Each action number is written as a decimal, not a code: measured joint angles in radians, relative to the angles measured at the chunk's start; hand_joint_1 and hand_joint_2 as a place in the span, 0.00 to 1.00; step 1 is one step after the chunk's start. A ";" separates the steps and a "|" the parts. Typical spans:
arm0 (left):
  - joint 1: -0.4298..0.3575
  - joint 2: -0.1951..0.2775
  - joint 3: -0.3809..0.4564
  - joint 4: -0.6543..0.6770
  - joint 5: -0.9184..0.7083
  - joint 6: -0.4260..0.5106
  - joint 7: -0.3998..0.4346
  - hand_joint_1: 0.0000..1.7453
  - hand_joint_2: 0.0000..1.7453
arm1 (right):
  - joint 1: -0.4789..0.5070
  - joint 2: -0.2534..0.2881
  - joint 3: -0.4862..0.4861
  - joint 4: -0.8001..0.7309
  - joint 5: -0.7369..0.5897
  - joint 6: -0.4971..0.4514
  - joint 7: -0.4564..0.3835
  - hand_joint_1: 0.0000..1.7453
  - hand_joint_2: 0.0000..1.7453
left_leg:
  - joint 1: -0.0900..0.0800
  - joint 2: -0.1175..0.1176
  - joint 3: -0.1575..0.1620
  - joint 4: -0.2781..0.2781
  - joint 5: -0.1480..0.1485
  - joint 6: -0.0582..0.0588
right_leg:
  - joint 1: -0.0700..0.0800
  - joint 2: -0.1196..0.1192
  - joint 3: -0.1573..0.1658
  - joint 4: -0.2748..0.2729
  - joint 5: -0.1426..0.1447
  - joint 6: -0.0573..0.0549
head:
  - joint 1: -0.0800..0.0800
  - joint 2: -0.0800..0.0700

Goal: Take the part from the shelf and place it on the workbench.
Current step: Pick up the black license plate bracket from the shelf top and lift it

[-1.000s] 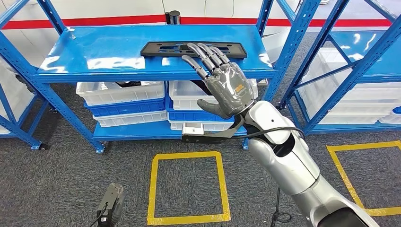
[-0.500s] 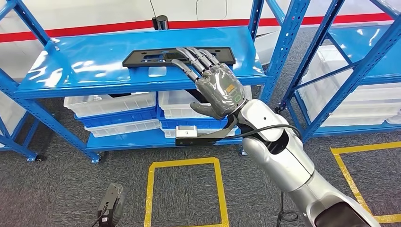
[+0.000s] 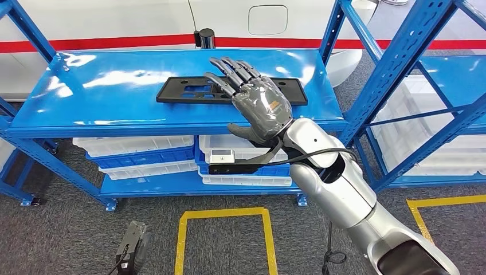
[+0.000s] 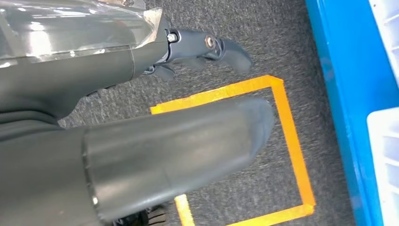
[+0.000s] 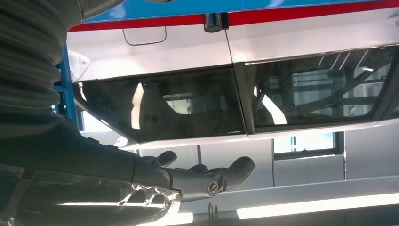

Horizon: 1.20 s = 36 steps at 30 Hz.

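Reaching further, right hand point(image 3: 261, 103) overlies part point(image 3: 189, 90), lengthwise along shelf point(image 3: 86, 109).

Silver, glossy, rounded right arm point(image 3: 338, 189); black cable looped at wrist; grey robot hand point(image 3: 252, 103), dark segmented fingers, orange back marking.

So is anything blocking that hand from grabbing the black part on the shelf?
Nothing visible. The right hand is spread just above the black part, which lies alone on the blue shelf.
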 joint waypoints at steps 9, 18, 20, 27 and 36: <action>0.003 -0.002 0.000 0.001 0.015 0.002 0.000 0.00 0.00 | -0.014 0.004 0.000 0.026 -0.001 -0.001 -0.008 0.00 1.00 | -0.007 -0.008 0.052 0.022 -0.071 -0.013 | 0.000 -0.003 0.028 -0.227 0.308 0.015 | -0.003 0.000; 0.000 -0.002 -0.003 0.001 0.015 0.003 -0.001 0.00 0.00 | -0.019 0.005 0.000 0.034 -0.002 -0.002 -0.011 0.00 1.00 | -0.006 0.007 0.065 0.004 -0.088 -0.005 | 0.009 0.006 0.031 -0.229 0.296 -0.002 | -0.002 0.000; 0.000 -0.002 -0.004 0.001 0.015 0.003 -0.001 0.00 0.00 | -0.020 0.005 0.000 0.036 -0.003 -0.002 -0.012 0.00 1.00 | -0.006 0.007 0.066 0.004 -0.087 -0.012 | 0.009 0.006 0.032 -0.229 0.296 -0.003 | -0.002 0.000; 0.000 -0.002 -0.005 0.001 0.014 0.002 -0.001 0.00 0.00 | -0.024 0.002 0.000 0.040 -0.008 -0.002 -0.015 0.00 1.00 | -0.007 0.008 0.068 0.005 -0.084 -0.022 | 0.008 0.006 0.036 -0.228 0.298 -0.007 | -0.002 0.000; -0.001 0.001 -0.015 0.001 0.013 0.002 0.007 0.00 0.00 | -0.025 -0.006 0.000 0.040 -0.020 -0.010 -0.016 0.00 1.00 | -0.013 0.007 0.067 0.013 -0.085 -0.004 | 0.000 0.006 0.039 -0.235 0.304 0.003 | -0.002 0.000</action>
